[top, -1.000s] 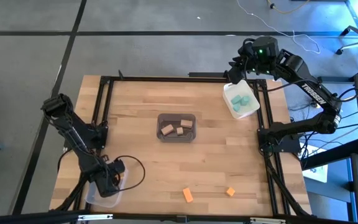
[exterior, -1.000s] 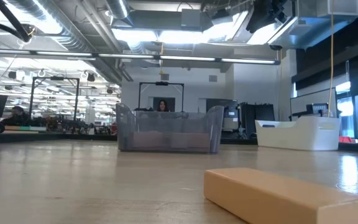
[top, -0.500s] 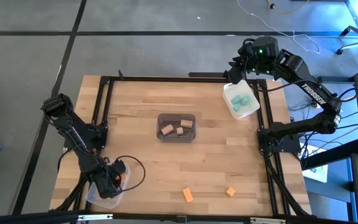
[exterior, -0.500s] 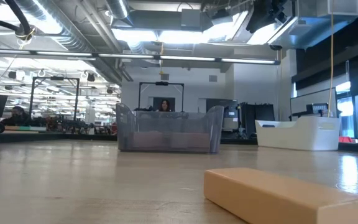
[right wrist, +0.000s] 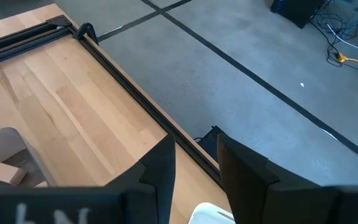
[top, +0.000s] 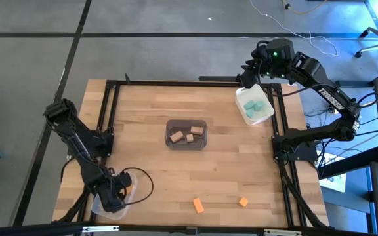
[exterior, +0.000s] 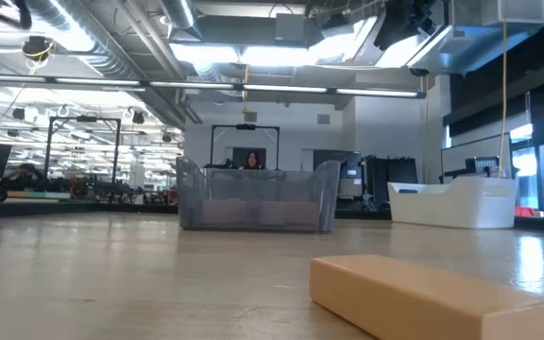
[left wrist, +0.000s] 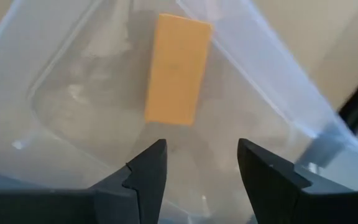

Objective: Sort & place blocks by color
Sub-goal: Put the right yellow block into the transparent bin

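Since a second ago the left tool point(left wrist: 197, 163) has parted its fingers over the clear bin point(top: 99, 204) (orange block point(left wrist: 178, 68) lying free inside), while across the wooden desk point(top: 143, 167) two orange blocks point(top: 199, 206) wait, and the right tool point(right wrist: 194, 163) hovers half-open, empty, above the white bin point(top: 243, 113) holding teal blocks point(top: 254, 106).

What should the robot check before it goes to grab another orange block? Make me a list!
1. Left gripper open, nothing between its fingers: ok.
2. Orange block lying in the clear bin: ok.
3. Two orange blocks left on the table, apart from each other: ok.
4. Teal blocks in the white bin: ok.
5. Tan blocks in the grey bin: ok.
6. Right gripper parked off by the white bin, empty: ok.
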Available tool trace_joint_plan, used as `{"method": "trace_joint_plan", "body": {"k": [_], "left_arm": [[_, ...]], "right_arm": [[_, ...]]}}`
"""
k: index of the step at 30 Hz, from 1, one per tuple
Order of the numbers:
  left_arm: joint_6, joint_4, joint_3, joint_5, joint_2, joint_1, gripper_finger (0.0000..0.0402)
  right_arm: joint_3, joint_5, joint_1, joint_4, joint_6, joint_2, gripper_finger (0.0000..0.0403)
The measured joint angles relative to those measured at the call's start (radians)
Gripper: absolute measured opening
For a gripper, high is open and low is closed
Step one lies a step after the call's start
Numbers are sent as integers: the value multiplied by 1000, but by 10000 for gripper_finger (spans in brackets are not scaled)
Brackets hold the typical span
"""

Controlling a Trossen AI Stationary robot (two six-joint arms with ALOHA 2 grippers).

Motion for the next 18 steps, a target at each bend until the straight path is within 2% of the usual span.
{"method": "trace_joint_plan", "body": {"k": [4,8,10,12,14,18], "left_arm": [[4,-70,66,-53,0,1,184],[-8,-236,166,-113,0,0,184],[-43,-333,219,-169,0,0,184],[-74,-410,270,-232,0,0,183],[-80,-461,313,-279,-1,1,183],[-76,-512,374,-315,-1,1,183]], "right_arm": [[0,0,0,0,1,0,120],[0,-1,0,1,-1,0,120],[0,-45,0,5,-12,0,120],[0,-192,-1,-18,-78,0,120],[0,-391,0,-40,-145,0,120],[0,-714,2,-100,-228,-1,120]]}}
